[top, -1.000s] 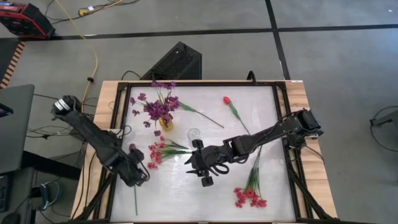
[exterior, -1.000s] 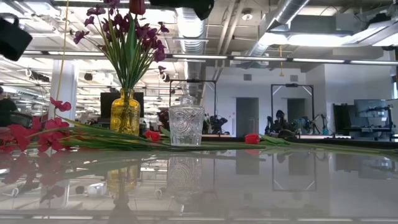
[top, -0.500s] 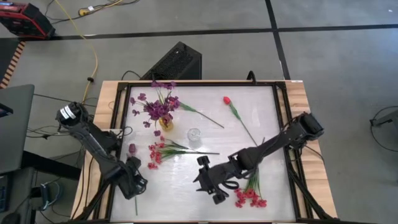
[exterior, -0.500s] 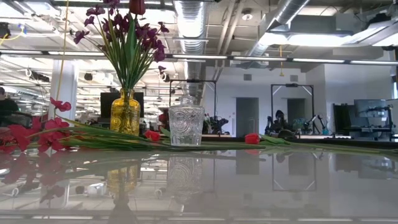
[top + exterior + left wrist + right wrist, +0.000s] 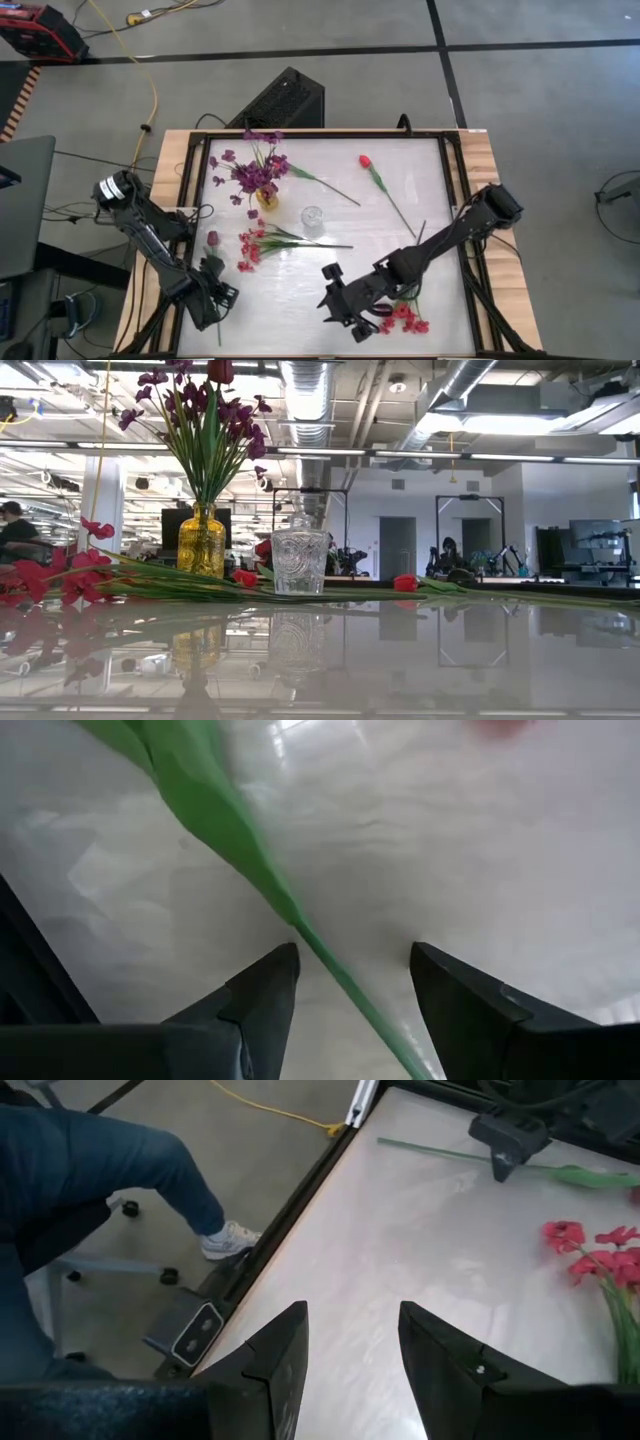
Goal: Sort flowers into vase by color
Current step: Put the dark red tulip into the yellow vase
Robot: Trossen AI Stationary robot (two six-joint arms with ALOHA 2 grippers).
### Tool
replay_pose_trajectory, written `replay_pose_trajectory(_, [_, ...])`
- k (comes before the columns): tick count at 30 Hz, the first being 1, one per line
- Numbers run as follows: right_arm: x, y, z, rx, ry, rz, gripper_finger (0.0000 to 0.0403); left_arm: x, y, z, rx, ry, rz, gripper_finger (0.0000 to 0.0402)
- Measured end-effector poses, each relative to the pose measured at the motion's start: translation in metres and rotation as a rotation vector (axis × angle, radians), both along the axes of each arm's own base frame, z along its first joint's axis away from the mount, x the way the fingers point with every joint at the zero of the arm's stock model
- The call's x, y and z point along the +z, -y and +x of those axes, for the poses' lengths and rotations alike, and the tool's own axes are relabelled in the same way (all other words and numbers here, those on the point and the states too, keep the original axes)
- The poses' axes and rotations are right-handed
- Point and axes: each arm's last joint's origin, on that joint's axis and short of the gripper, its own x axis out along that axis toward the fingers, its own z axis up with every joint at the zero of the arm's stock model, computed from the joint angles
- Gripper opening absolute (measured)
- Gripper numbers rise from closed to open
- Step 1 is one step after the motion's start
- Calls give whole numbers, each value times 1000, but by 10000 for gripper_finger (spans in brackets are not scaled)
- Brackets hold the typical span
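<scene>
A dark maroon tulip (image 5: 212, 238) lies flat near the table's left edge, its stem running toward the near edge. My left gripper (image 5: 212, 298) is low over that stem (image 5: 340, 982), open, with one finger on either side; I see no touch. My right gripper (image 5: 342, 308) is open and empty, near the near edge beside a red-pink spray (image 5: 402, 316). A yellow vase (image 5: 265, 196) holds purple sprays and stands upright (image 5: 202, 540). A clear glass vase (image 5: 313, 217) stands empty beside it. Another red-pink spray (image 5: 256, 246) and a red tulip (image 5: 365, 160) lie on the table.
A green-stemmed flower (image 5: 325, 185) lies to the right of the yellow vase. The table has a black frame rail (image 5: 455, 200) along its edges. A person in blue jeans (image 5: 90, 1160) sits beyond the table's near edge, by a cable on the floor.
My right gripper has drawn back from the table's middle, by the clear vase, toward the near edge. My left gripper has moved toward the near edge along the maroon tulip's stem. The flowers and vases have stayed where they were.
</scene>
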Motion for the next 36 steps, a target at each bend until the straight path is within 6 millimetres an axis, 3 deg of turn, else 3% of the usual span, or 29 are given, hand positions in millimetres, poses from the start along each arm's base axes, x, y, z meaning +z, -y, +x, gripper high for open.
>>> replay_pose_trajectory(5, [-1, -1, -1, 2, -7, -2, 182, 1, 5, 4, -43, 12, 17, 153])
replay_pose_trajectory(12, [-1, 2, 0, -25, -21, 16, 182, 7, 7, 7, -70, 54, 46, 12])
replay_pose_trajectory(21, [-5, -1, -5, -45, -84, 26, 182, 18, -1, 2, -23, 161, 164, 1])
replay_pose_trajectory(28, [-6, -4, -8, -49, -109, 30, 182, 61, -25, -11, 10, 152, 408, 0])
replay_pose_trajectory(30, [-6, -4, -8, -49, -109, 31, 182, 72, -27, -9, -34, 218, 470, 0])
replay_pose_trajectory(36, [-7, -4, -9, -55, -117, 31, 182, 83, -16, 8, -209, 294, 338, 0])
